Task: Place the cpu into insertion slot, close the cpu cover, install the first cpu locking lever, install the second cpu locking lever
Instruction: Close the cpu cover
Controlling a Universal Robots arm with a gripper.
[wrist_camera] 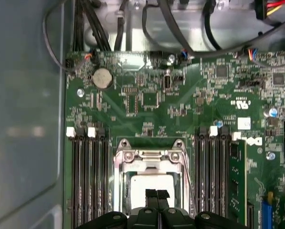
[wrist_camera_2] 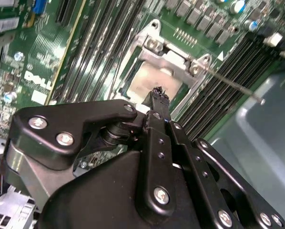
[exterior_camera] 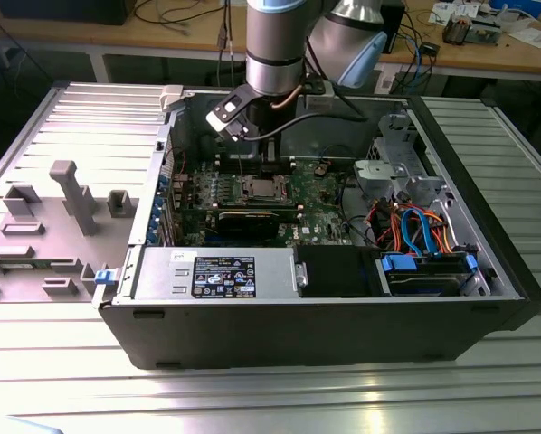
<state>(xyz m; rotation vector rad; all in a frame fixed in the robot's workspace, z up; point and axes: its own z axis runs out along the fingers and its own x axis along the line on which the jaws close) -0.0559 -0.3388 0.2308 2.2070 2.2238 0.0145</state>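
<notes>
The insertion slot (wrist_camera: 151,164) (exterior_camera: 257,188) sits on the green board between rows of black memory slots. The cpu cover (wrist_camera: 149,156) (wrist_camera_2: 173,59), a silver frame, lies flat over it. A pale dull square (wrist_camera: 152,182) (wrist_camera_2: 147,81) fills its window; it looks like the cpu's top. My gripper (wrist_camera: 157,194) (wrist_camera_2: 159,94) hangs just above this window, fingers shut together with nothing between them. One thin wire locking lever (wrist_camera_2: 230,83) sticks out free over the memory slots, and another runs along the socket's side (wrist_camera: 189,183).
Black memory slots (wrist_camera: 85,181) (wrist_camera: 211,176) flank the socket closely. A long black expansion card (exterior_camera: 252,220), power supply (exterior_camera: 212,271) and coloured cables (exterior_camera: 415,226) fill the case. The case wall (wrist_camera: 23,119) stands close by. A grey fixture plate (exterior_camera: 62,208) lies outside, on the exterior view's left.
</notes>
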